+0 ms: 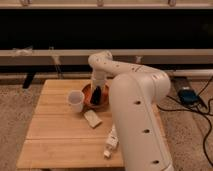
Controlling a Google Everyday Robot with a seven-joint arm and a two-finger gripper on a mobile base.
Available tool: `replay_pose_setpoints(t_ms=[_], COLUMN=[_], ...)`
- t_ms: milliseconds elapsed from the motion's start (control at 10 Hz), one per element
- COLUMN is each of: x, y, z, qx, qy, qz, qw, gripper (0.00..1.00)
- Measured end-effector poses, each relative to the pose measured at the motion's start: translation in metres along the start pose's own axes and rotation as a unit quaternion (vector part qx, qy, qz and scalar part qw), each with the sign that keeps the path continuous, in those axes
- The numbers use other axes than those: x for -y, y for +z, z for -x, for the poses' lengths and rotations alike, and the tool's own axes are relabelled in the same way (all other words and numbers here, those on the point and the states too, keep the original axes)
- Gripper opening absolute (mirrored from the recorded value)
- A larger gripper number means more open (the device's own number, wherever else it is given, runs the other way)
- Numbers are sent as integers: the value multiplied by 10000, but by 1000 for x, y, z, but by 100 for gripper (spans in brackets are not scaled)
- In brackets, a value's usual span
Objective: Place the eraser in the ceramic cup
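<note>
The ceramic cup (76, 100) is small, white and upright on the wooden table (55, 135), just left of the orange bowl (88, 101). My gripper (96, 95) hangs from the white arm and reaches down into the bowl, to the right of the cup. A dark shape sits at its tip inside the bowl. I cannot tell the black eraser apart from that dark shape.
A pale tan flat block (92, 118) lies in front of the bowl. A long white bar (111, 141) lies near the table's front edge. My large white arm (137, 120) covers the table's right side. Cables and a blue device (188, 95) lie on the floor at right.
</note>
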Motion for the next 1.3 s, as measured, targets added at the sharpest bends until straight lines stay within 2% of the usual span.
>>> replay_pose_setpoints(t_ms=[200, 300, 400, 700, 1000, 1300], x=[-7, -14, -19, -37, -55, -71], y=[-22, -36, -44, -81, -109, -119], z=[-5, -8, -9, -9, -4, -2], qx=[436, 690, 829, 1332, 1637, 1779], qy=[-125, -220, -290, -565, -836, -1044], qz=[-20, -40, -53, -116, -156, -150], qw=[9990, 9974, 9961, 9894, 9828, 9784], gripper=[0, 0, 0, 0, 0, 0])
